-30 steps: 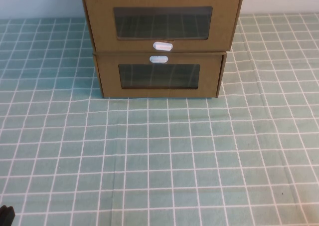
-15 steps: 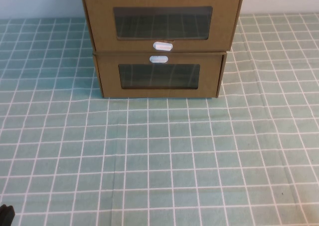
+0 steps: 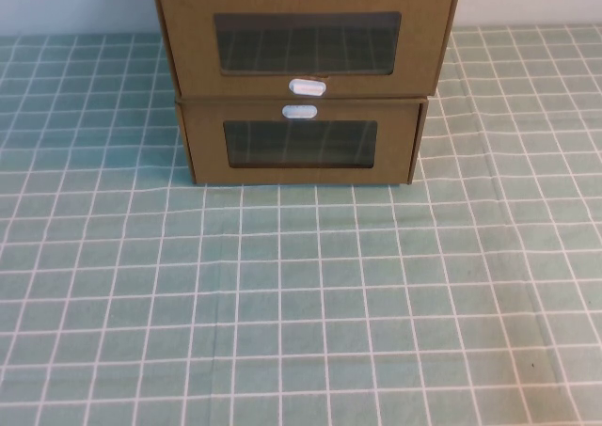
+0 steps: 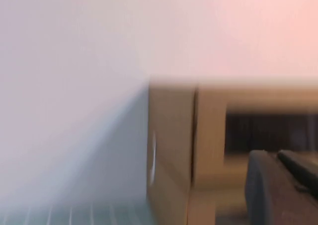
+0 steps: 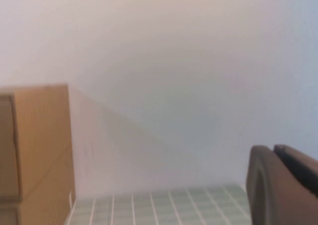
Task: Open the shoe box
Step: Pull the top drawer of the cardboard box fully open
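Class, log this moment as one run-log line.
upper shoe box: shut | lower shoe box: shut | left gripper: outside high view, facing boxes | right gripper: shut, empty, outside high view

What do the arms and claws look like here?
Little shows: the left claw and right claw each appear only in their own wrist view, as a dark grey, rounded part. No arm, cable or marking shows; neither is in the high view.
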